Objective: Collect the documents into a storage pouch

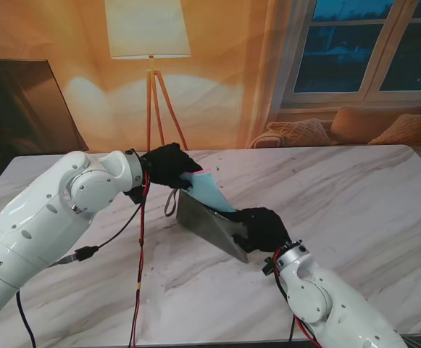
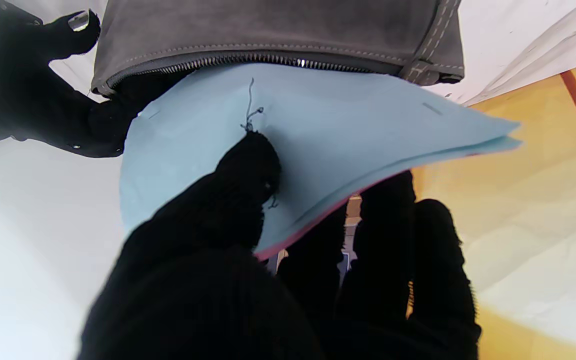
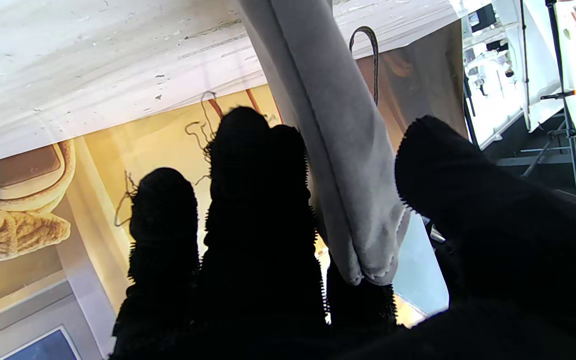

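Fingers [image 2: 248, 165] of the left hand [image 1: 168, 165] are pinched closed on the blue documents [image 1: 209, 190], thumb on one face and the other digits behind, as the left wrist view shows. The stack's leading edge has entered the zippered mouth of the grey pouch [image 1: 211, 226], while much of the paper sticks out toward 12 o'clock from the pouch in the stand's view. The right hand [image 1: 262, 228] is clamped on the pouch's nearer end, at about 4 o'clock from the documents; in the right wrist view its fingers [image 3: 258, 200] and thumb squeeze the grey fabric between them, holding the pouch tilted up off the marble tabletop [image 1: 355, 196].

Several things could go wrong. The sheets look soft and already bow, so pushing from their far end could buckle them rather than slide them in. A corner may catch on the zipper teeth [image 2: 248, 59] or the seam, creasing or tearing. A pink underside layer shows at the stack's edge; the layers could shear apart, one entering, one staying out. Because the right hand pinches the pouch flat, the mouth may be too narrow, and a hard push could pull the fabric out of that grip.
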